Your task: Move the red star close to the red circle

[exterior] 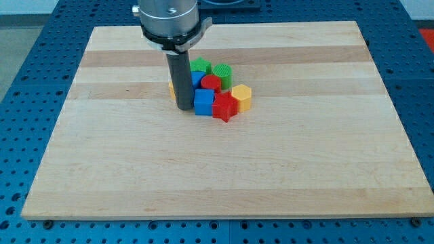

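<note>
The red star (224, 106) lies at the lower right of a tight cluster of blocks near the board's middle top. The red circle (211, 83) sits just above it, and the two look to be touching or nearly so. My tip (184, 107) rests on the board at the cluster's left side, right beside a blue cube (203, 102) that lies left of the red star. The rod hides part of the cluster's left side.
Other blocks crowd the cluster: a green star (199, 66) and a green round block (222, 72) at the top, a yellow hexagon (241, 96) at the right, another blue block (196, 78) and a yellow block (171, 87) mostly hidden behind the rod. The wooden board (217, 169) lies on a blue perforated table.
</note>
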Robot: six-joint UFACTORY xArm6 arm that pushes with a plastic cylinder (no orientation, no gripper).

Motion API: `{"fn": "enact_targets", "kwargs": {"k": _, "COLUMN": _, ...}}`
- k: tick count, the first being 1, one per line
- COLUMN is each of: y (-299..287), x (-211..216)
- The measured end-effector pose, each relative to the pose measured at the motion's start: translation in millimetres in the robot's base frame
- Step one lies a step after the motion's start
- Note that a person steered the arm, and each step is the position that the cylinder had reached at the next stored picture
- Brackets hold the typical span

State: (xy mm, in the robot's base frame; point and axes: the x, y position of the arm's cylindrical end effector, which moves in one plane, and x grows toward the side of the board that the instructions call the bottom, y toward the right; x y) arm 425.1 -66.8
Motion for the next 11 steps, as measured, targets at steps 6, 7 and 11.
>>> {"fn": "enact_targets", "kwargs": {"k": 6, "y": 79.0, "x": 62.6}}
{"fn": "enact_targets", "kwargs": {"k": 7, "y": 96.3, "x": 56.2}}
{"fn": "enact_targets", "kwargs": {"k": 11, "y": 59.8, "x": 43.9}}
